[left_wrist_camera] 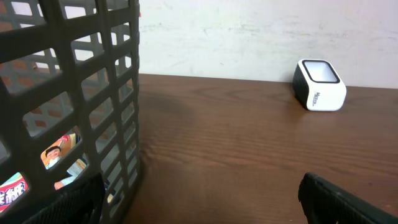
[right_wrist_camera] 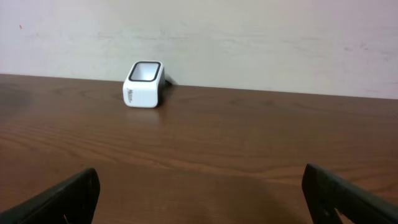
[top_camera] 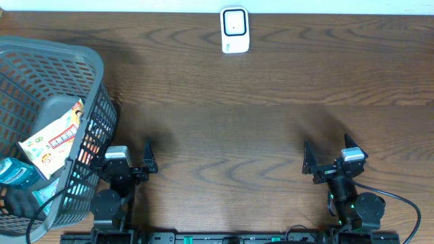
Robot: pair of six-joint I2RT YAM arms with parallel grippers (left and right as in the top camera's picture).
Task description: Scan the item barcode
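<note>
Overhead, the left claw (top_camera: 150, 157) sits released and empty, jaws spread wide, just beside the grey basket (top_camera: 95, 74). The right claw (top_camera: 310, 163) is likewise spread and holds nothing, well apart across the bench (top_camera: 230, 122). Inside the basket lie a printed packet (top_camera: 54, 139) and a blue bottle (top_camera: 13, 173), both untouched. The white scanner (top_camera: 234, 30) stands at the bench's far edge. The step in hand looks like picking an item: the left claw must clear the basket rim, reach down, close on the packet, then present its barcode to the scanner.
</note>
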